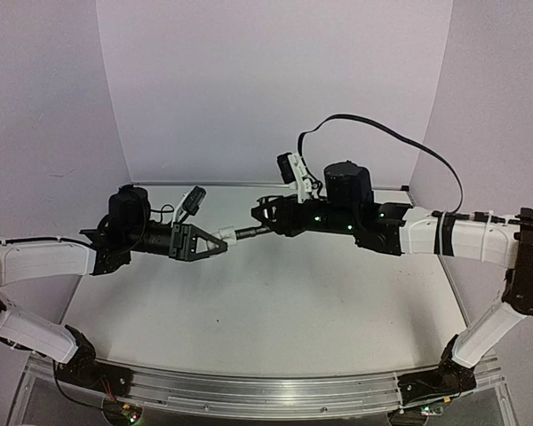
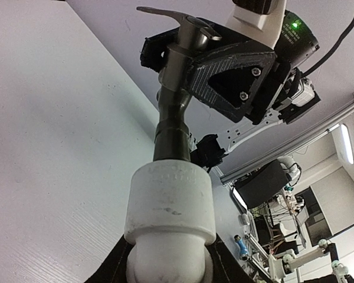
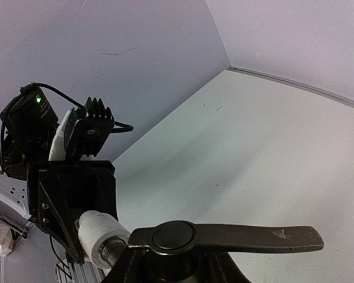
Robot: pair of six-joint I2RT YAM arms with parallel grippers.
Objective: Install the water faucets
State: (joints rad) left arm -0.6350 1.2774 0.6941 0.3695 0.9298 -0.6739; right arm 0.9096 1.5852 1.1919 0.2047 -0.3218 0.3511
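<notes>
The dark grey metal faucet (image 1: 249, 233) hangs in mid-air between my two grippers, above the table. My right gripper (image 1: 265, 228) is shut on its body; in the right wrist view its lever handle (image 3: 224, 237) lies across the bottom. My left gripper (image 1: 218, 246) is shut on the white pipe fitting (image 2: 171, 203). The faucet's threaded stem (image 3: 109, 250) sits in the fitting's mouth (image 3: 97, 233). In the left wrist view the faucet (image 2: 176, 112) rises straight out of the fitting, with the right gripper (image 2: 233, 76) clamped near its top.
The white table (image 1: 275, 311) lies below both arms. White walls (image 1: 275, 80) close the back and sides. An aluminium rail (image 1: 266, 390) runs along the near edge. A black cable (image 1: 400, 133) loops above the right arm.
</notes>
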